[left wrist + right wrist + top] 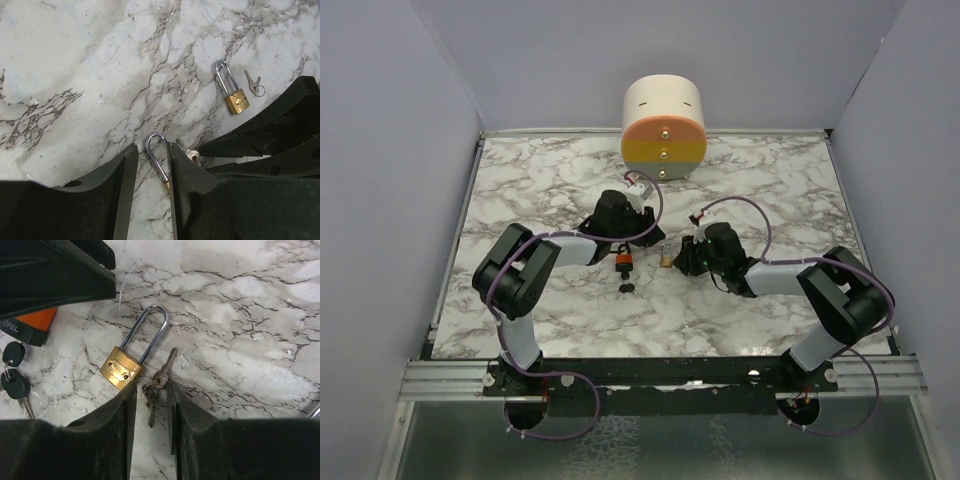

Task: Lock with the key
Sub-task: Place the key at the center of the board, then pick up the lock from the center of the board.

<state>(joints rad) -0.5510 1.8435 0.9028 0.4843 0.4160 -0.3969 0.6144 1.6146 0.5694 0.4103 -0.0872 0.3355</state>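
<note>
The brass padlock (120, 371) with its long steel shackle lies flat near the middle of the marble worktop (520, 180). Its small silver keys (152, 385) sit just beside it, between the parted fingers of the right gripper (151, 390) — not pinched. The left gripper (153, 149), likewise released, is over the shackle of the brass padlock (623, 262) — black-headed keys (12, 377) lie near.
</note>
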